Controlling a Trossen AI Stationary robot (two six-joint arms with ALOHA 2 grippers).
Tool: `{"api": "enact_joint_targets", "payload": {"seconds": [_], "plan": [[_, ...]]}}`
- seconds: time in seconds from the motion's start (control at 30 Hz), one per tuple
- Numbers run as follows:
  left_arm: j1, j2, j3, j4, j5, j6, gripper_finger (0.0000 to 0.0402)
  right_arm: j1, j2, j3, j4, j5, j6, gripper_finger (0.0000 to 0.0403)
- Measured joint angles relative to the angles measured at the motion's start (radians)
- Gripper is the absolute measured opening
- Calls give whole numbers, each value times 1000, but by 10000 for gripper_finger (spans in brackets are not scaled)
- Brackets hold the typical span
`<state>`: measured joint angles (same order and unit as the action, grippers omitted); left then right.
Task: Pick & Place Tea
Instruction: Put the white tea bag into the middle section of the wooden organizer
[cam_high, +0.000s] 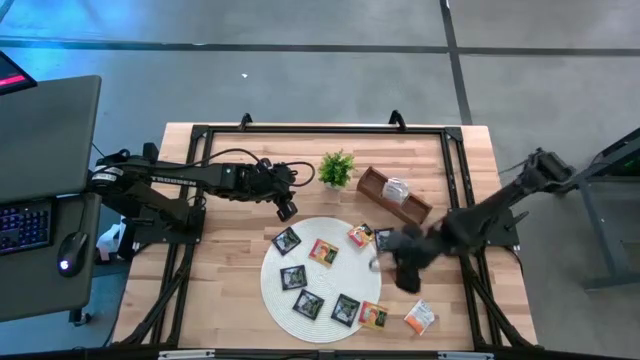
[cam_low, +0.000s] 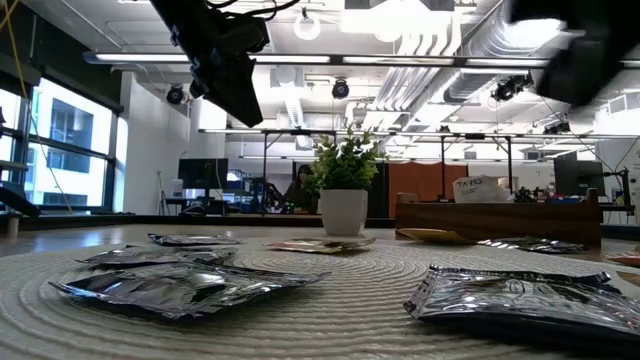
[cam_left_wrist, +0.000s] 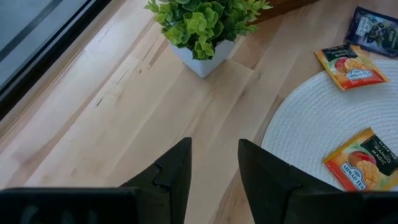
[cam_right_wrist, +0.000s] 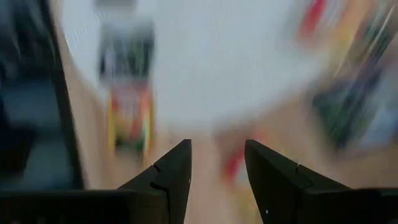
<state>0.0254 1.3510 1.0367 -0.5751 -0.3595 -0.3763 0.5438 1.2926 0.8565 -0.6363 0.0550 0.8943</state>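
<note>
Your left gripper (cam_high: 287, 208) hangs above the bare wooden surface (cam_high: 225, 270), just off the far-left edge of the round white woven mat (cam_high: 272, 290) and close to the small green potted plant in a white pot (cam_high: 337, 169). In the left wrist view its two dark fingers (cam_left_wrist: 174, 171) stand a little apart with nothing between them.

Your right gripper (cam_high: 405, 270) is moving quickly over the near-right part of the surface, just beside the mat's right edge. Its fingers (cam_right_wrist: 171, 174) show a narrow gap in the right wrist view and appear empty, though that view is smeared and you cannot make out what lies beneath.

The small flat square tea sachets (cam_high: 308, 303) are scattered. Black ones and orange-and-black ones lie on the mat, a white-and-orange one (cam_high: 420, 317) lies on the wood near the front right, and another pair rests at the mat's far-right edge (cam_high: 361, 235).

The long brown wooden tray (cam_high: 385, 198) lies at an angle just right of the plant, with a pale object inside it that you cannot identify.
</note>
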Motion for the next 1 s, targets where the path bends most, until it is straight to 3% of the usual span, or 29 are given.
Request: {"api": "enact_joint_targets", "payload": {"seconds": [0.17,0.33,0.5,0.63,0.87,1.0], "plan": [[0,0,0,0,2,-21,129,151,117,23,-197,-268,474,146],[0,0,0,-3,2,-21,129,273,169,-6,-136,-297,762,144],[0,0,0,-3,3,-22,129,312,169,-36,-58,-220,883,145],[0,0,0,-3,10,-22,129,315,169,-72,-31,-210,897,145],[0,0,0,-3,9,-22,129,315,169,-187,215,-203,907,145],[0,0,0,-2,9,-22,129,317,169,-215,247,-204,915,144]]}}
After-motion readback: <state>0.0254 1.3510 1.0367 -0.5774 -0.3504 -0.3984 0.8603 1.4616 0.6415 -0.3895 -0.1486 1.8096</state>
